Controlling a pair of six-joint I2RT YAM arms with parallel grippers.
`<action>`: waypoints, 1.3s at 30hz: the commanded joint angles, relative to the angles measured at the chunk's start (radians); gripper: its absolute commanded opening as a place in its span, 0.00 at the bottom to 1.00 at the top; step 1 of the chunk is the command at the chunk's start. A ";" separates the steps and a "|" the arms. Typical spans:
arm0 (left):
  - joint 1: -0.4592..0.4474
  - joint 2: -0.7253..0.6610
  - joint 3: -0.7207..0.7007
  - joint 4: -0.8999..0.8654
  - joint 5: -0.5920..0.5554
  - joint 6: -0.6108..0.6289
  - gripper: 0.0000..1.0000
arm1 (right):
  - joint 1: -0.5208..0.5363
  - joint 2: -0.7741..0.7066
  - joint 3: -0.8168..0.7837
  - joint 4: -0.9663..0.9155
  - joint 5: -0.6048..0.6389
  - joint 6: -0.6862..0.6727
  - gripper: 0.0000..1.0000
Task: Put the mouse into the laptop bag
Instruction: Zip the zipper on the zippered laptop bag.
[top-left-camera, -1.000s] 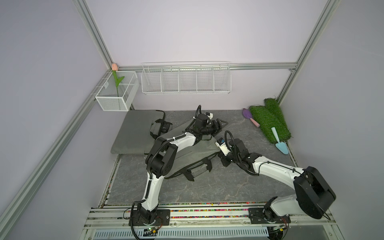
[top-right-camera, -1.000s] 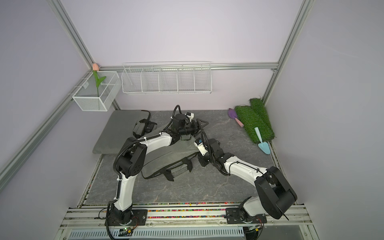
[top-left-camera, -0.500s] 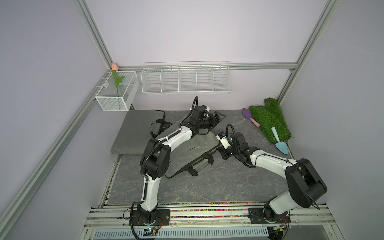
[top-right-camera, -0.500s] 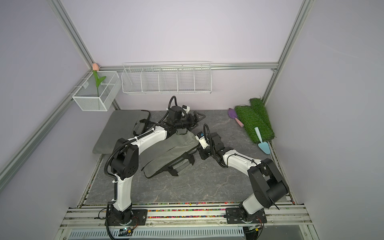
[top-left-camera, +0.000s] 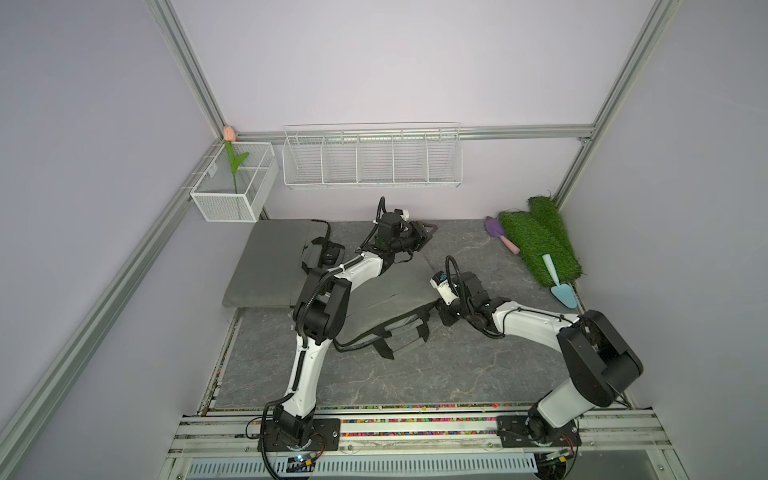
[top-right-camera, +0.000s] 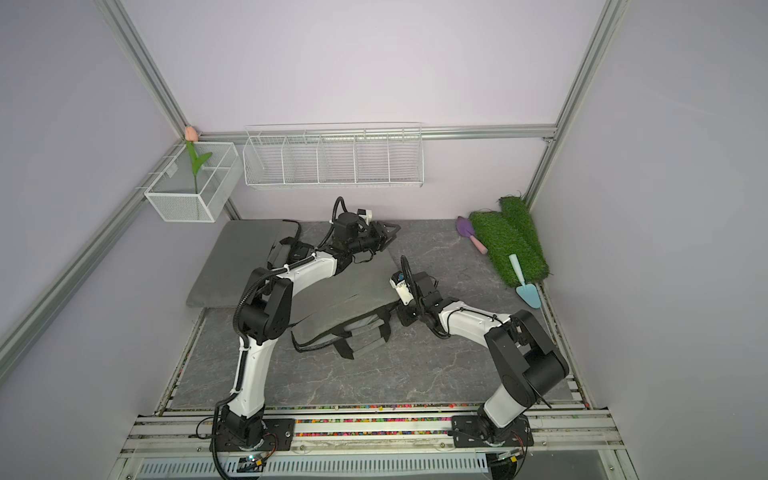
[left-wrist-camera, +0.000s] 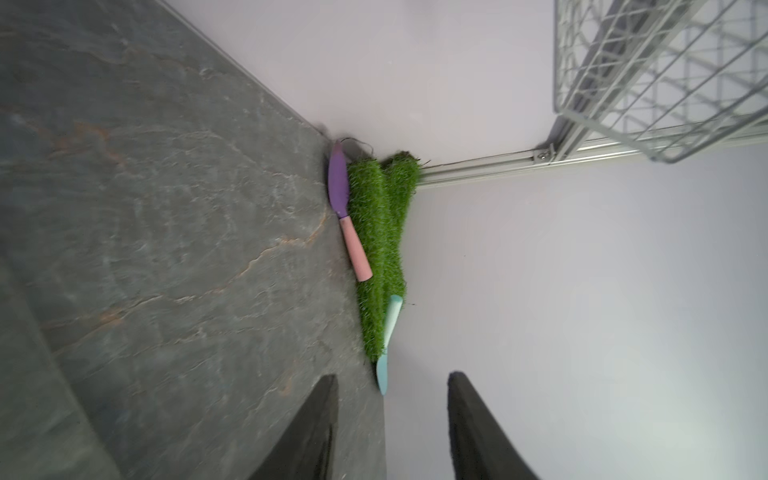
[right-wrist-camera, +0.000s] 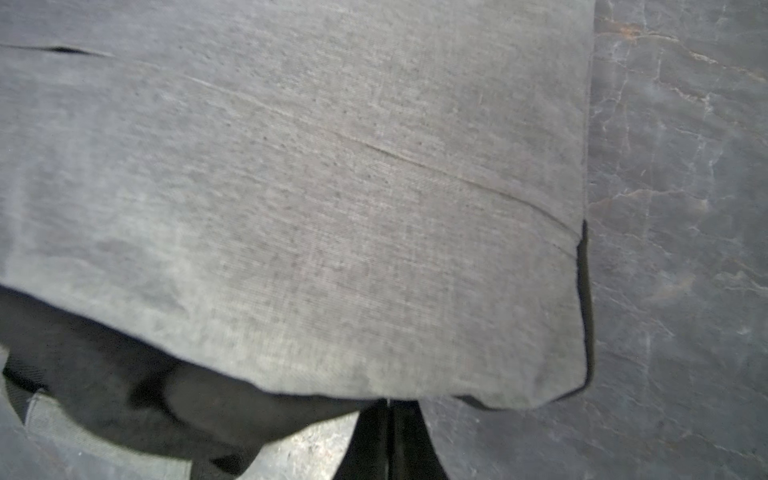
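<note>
A second ago the left gripper (top-left-camera: 428, 232) sat over the far edge of the bag (top-left-camera: 390, 291). It seems to have pulled clear since, and it now points right toward the turf (left-wrist-camera: 380, 216), fingers spread with nothing between them. The bag has shifted meanwhile and lies with its grey top panel down flat, handles (top-left-camera: 401, 338) on the near side. The right gripper (right-wrist-camera: 388, 409) is unchanged, fingers pressed together at the bag's near right corner; whether fabric is caught between them I cannot tell. The black object on the pad (top-left-camera: 266, 257) at far left, seemingly the mouse (top-left-camera: 326, 257), has not moved and lies outside the bag. By my judgement the bag still needs work and the left arm should go back to it before fetching the mouse.
</note>
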 joint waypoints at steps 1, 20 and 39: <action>-0.012 -0.140 -0.083 -0.084 -0.011 0.046 0.46 | -0.012 -0.009 0.014 0.006 -0.006 0.021 0.07; -0.153 -0.201 -0.260 -0.618 -0.144 0.207 0.08 | -0.061 -0.039 0.007 0.000 -0.041 0.024 0.07; -0.192 0.124 -0.007 -0.776 -0.082 0.241 0.00 | 0.054 -0.031 -0.018 -0.012 0.014 0.012 0.07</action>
